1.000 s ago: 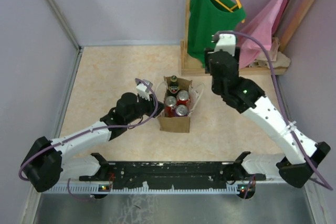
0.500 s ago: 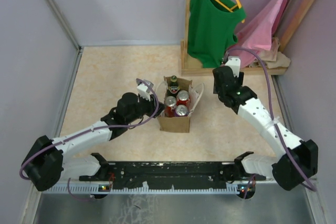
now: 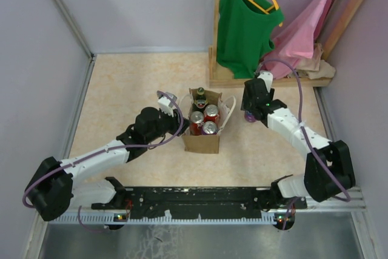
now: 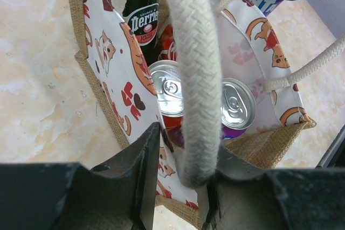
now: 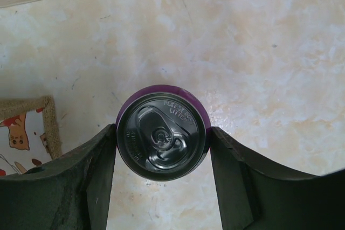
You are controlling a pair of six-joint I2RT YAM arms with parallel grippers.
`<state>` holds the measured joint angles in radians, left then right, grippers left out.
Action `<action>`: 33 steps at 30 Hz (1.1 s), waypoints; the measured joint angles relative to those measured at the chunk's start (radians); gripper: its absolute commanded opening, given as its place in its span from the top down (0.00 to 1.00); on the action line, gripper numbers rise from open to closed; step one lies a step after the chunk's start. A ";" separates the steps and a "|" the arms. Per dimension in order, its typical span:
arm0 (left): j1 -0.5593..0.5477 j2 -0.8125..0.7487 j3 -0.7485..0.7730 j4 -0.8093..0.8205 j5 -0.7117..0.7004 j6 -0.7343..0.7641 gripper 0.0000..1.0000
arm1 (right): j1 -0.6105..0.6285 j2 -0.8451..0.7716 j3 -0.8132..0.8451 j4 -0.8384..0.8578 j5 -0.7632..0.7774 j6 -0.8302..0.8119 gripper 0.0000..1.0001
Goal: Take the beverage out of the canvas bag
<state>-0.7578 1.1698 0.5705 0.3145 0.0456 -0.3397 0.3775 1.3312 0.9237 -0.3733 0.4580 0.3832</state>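
The canvas bag (image 3: 202, 142) stands upright mid-table, tan with a cat-print lining (image 4: 116, 63). Inside are a green Perrier bottle (image 4: 141, 9), red cans (image 3: 210, 112) and a purple-sided can (image 4: 237, 103). My left gripper (image 3: 180, 127) is part open around the bag's left wall, with the white rope handle (image 4: 194, 68) also between its jaws (image 4: 183, 152). Right of the bag, my right gripper (image 3: 250, 112) is shut on a purple beverage can (image 5: 161, 132) and holds it upright low over the table. I cannot tell whether the can touches the table.
A wooden clothes rack (image 3: 216, 40) with a green shirt (image 3: 245, 22) and a pink garment (image 3: 306, 25) stands at the back right, close behind the right arm. Grey walls enclose the table. The bag's corner (image 5: 32, 112) lies just left of the held can.
My right arm has dropped from up near the rack, bringing the purple can low beside the bag. The left arm and the bag have not moved.
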 measured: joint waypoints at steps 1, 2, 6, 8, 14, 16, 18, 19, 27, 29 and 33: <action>0.000 0.000 0.000 0.000 -0.001 0.000 0.61 | 0.000 0.008 0.000 0.007 -0.002 0.003 1.00; 0.000 0.000 0.000 0.000 -0.002 0.000 0.60 | 0.000 0.020 0.000 0.014 -0.004 0.004 0.99; 0.000 0.000 0.000 0.001 -0.005 0.000 0.50 | 0.000 0.065 0.000 0.026 0.001 0.009 0.84; 0.000 0.000 0.000 0.001 -0.007 0.001 0.44 | 0.000 0.067 0.000 0.032 0.001 0.011 0.72; 0.000 0.000 0.000 0.001 -0.013 0.004 0.40 | 0.000 0.069 0.000 0.035 0.000 0.014 0.15; 0.000 0.000 0.000 0.001 -0.015 0.004 0.39 | 0.000 0.069 0.000 0.033 0.003 0.014 0.10; 0.000 -0.001 0.000 0.001 -0.016 0.004 0.39 | 0.000 0.065 0.000 0.032 0.011 0.012 0.04; 0.000 -0.001 0.000 0.001 -0.016 0.004 0.39 | 0.000 0.062 0.000 0.028 0.015 0.011 0.02; 0.000 -0.003 -0.008 0.010 -0.016 0.004 0.37 | 0.009 -0.067 0.075 -0.049 0.073 -0.006 0.01; 0.000 -0.005 -0.010 0.011 -0.017 0.004 0.37 | 0.035 -0.118 0.116 -0.064 0.111 -0.023 0.01; 0.000 -0.007 -0.013 0.018 -0.021 0.004 0.38 | 0.216 -0.206 0.229 -0.077 0.207 -0.098 0.08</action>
<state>-0.7578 1.1629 0.5571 0.3325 0.0246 -0.3359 0.5938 1.1248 1.1530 -0.4503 0.6647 0.2848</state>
